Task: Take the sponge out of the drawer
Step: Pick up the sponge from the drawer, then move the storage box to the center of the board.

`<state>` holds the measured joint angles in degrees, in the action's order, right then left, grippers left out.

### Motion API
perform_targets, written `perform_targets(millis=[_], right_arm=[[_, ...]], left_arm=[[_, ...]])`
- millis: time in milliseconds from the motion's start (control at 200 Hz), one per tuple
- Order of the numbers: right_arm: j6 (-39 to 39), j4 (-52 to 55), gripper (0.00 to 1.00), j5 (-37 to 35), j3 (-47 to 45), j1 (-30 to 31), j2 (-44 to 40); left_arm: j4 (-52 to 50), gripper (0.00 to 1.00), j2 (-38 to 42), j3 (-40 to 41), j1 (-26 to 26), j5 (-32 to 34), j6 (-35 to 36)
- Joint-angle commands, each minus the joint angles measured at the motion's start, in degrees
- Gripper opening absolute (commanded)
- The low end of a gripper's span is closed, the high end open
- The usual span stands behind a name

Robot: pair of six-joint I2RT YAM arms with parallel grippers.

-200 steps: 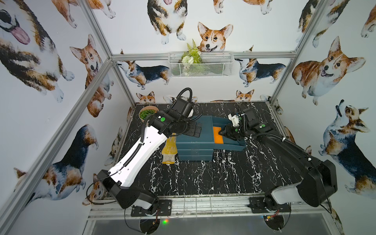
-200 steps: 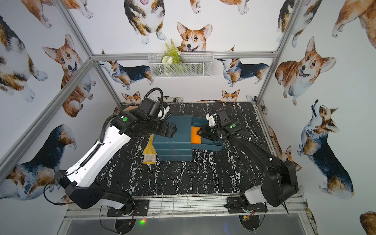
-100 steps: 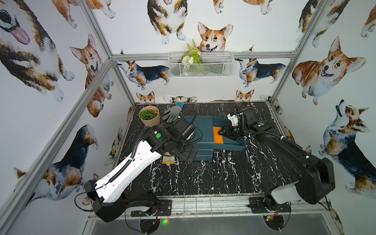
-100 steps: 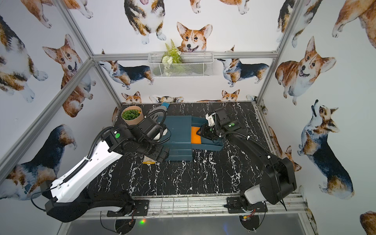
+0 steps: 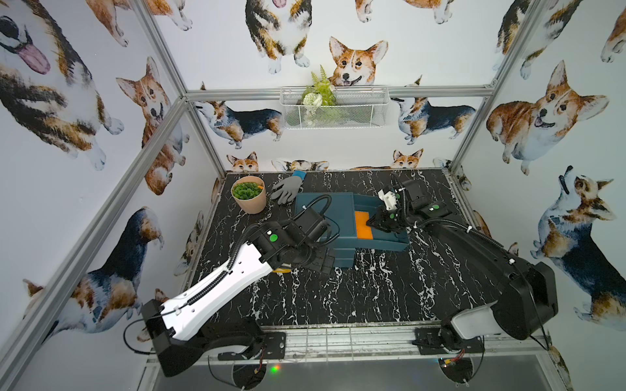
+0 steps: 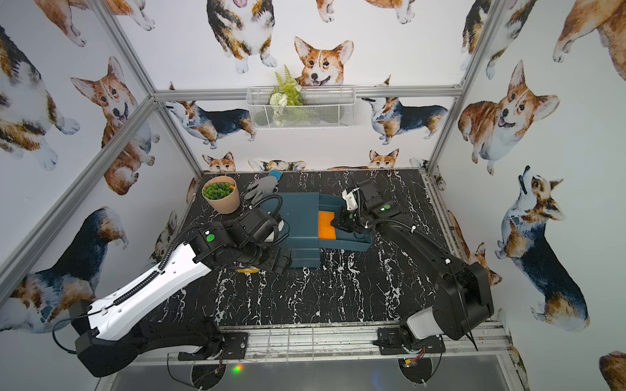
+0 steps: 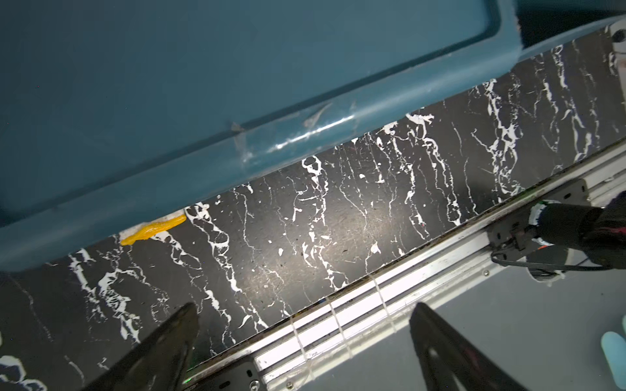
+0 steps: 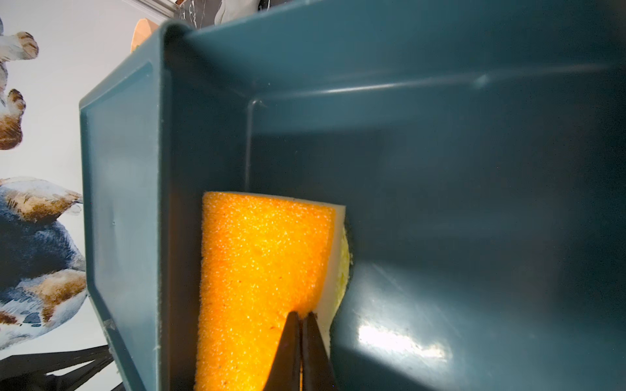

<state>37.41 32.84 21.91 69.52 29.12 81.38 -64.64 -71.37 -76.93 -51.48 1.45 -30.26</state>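
Both right gripper [image 8: 299, 338] jaws pressed together at sponge [image 8: 264, 257] edge inside drawer [image 8: 440, 169]; check you truly hold it, then lift straight up. Left gripper [image 7: 305, 308] jaws wide, empty.

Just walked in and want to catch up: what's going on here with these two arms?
The right gripper is shut inside the open drawer, its tips at the edge of the sponge. The sponge lies in the drawer, not yet lifted. Whether any of it is pinched is unclear. The left gripper is open and empty, beside the cabinet.
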Motion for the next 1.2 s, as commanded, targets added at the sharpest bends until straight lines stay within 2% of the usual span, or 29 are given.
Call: perform_targets(millis=[0, 205, 405, 631, 826, 996, 1191], right_arm=[[-2.0, 2.1, 0.00, -4.2, 0.8, 0.0, -1.5], [-4.0, 4.5, 0.00, -7.5, 3.1, 0.0, -2.9], [-7.2, 11.3, 0.00, -15.3, 6.2, -2.0, -5.0], [-7.5, 12.6, 0.00, -14.6, 6.7, -7.4, -10.0], [-9.7, 16.2, 0.00, -16.0, 10.0, -8.1, -11.8], [-10.2, 17.8, 0.00, -16.5, 11.8, -8.2, -13.1], [-10.3, 18.9, 0.00, -17.7, 12.5, -8.5, -14.6]], left_arm=[[5.2, 1.00, 0.8, 1.6, -0.2, 0.3, -3.3], [7.2, 1.00, 1.1, 3.0, -0.4, 0.4, -5.5], [7.8, 1.00, -1.6, 2.4, -5.2, 4.5, -8.6], [12.5, 1.00, -5.1, 2.3, -8.1, 4.5, -10.7], [16.8, 1.00, -6.6, 2.3, -8.3, 5.6, -11.4], [17.2, 1.00, -7.8, 1.8, -8.4, 9.5, -12.4], [15.9, 1.00, -10.5, -1.3, -8.1, 12.8, -9.3]])
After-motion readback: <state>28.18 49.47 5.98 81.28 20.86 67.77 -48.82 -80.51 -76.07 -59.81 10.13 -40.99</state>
